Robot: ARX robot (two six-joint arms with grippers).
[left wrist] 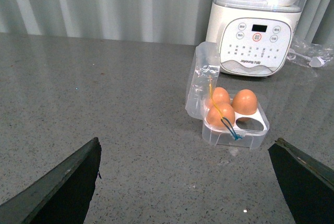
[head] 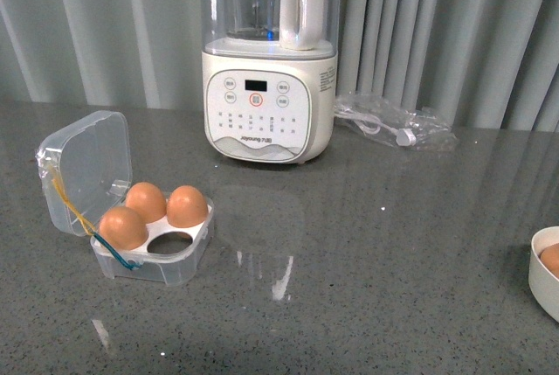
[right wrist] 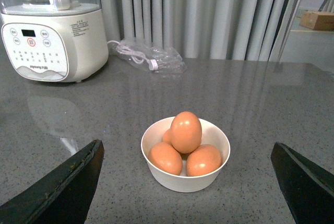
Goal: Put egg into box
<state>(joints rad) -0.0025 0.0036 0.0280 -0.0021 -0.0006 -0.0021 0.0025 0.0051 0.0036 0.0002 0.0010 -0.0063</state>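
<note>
The clear box (head: 188, 257) stands open at the front left of the grey table, lid tilted back. Its white tray holds three brown eggs, and one front hole (head: 171, 239) is empty. It also shows in the left wrist view (left wrist: 250, 138). A white bowl (right wrist: 182, 181) holds several brown eggs, with the top egg (right wrist: 186, 131) lying on the others. The bowl's rim (head: 534, 257) shows at the right edge of the front view. My left gripper (left wrist: 185, 182) is open and empty, short of the box. My right gripper (right wrist: 188, 182) is open and empty, in front of the bowl.
A white blender (head: 269, 104) with a clear jug stands at the back centre. A clear plastic bag with a cable (head: 393, 123) lies to its right. Grey curtains hang behind the table.
</note>
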